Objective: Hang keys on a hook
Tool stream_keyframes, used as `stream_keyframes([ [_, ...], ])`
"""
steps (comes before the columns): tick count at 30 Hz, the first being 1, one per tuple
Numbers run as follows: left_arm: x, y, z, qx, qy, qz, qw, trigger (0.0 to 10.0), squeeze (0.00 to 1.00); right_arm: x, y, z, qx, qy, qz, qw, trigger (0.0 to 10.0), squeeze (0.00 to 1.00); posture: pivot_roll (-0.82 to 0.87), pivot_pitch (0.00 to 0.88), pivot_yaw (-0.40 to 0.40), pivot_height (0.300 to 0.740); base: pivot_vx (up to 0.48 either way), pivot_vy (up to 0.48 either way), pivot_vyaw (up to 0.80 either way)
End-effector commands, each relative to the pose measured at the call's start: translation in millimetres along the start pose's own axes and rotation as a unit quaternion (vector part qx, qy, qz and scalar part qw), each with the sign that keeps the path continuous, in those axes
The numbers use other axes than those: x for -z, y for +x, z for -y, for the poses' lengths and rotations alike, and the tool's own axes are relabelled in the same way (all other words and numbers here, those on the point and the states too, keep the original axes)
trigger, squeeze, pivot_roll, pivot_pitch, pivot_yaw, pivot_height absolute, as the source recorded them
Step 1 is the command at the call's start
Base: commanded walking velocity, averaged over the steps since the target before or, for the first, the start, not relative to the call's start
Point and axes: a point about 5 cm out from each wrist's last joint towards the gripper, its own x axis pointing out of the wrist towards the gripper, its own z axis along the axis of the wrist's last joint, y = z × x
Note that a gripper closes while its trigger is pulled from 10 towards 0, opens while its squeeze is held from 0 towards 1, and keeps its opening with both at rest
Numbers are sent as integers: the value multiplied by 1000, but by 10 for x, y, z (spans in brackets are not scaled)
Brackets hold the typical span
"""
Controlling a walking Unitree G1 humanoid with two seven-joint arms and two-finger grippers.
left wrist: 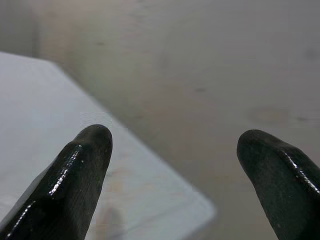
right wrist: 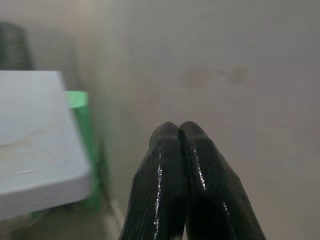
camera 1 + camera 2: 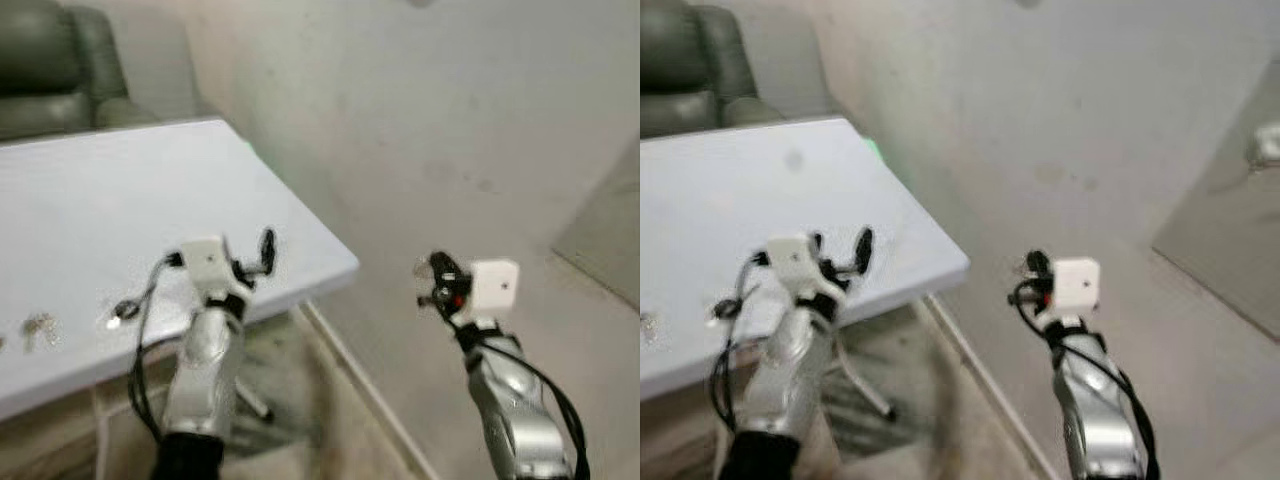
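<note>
Left end effector [image 3: 262, 252] spread wide over the white table [image 3: 90, 190], gripping nothing; right end effector [image 3: 436, 278] pressed shut, empty, off the table's right; blurred keys [image 3: 39, 327] near table's left edge.

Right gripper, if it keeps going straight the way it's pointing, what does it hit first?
Most likely the bare wall. The shut right gripper points at it, with the white table off to one side; depth is unclear.

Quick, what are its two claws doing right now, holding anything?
Left gripper: open, empty, above the white table.
Right gripper: shut, with nothing seen between its fingers, raised beside the table.
</note>
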Motion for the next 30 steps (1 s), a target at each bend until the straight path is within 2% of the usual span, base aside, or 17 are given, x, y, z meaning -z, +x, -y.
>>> stream_keyframes([
  [1,-56,11,-16,1,5,9,1000,10000,0,-39,16,-18,-3,0,7,1000,10000,0,10,4,-63,740,0,0,-587],
  [20,-35,1,7,-2,-10,6,1000,10000,0,-35,14,-36,-9,-1,6,1000,10000,0,13,0,-69,740,0,0,-585],
  [28,-15,-7,14,-1,-5,0,1000,10000,0,-37,16,-50,-13,-2,5,1000,10000,0,16,0,-72,740,0,0,-586],
  [29,-11,-6,15,-2,-19,-2,1000,10000,0,-39,18,-53,-14,-2,5,1000,10000,0,17,0,-72,740,0,0,-581],
  [30,-11,-7,14,-2,-16,-3,1000,10000,0,-39,20,-55,-15,-2,5,1000,10000,0,17,0,-72,740,0,0,-587],
])
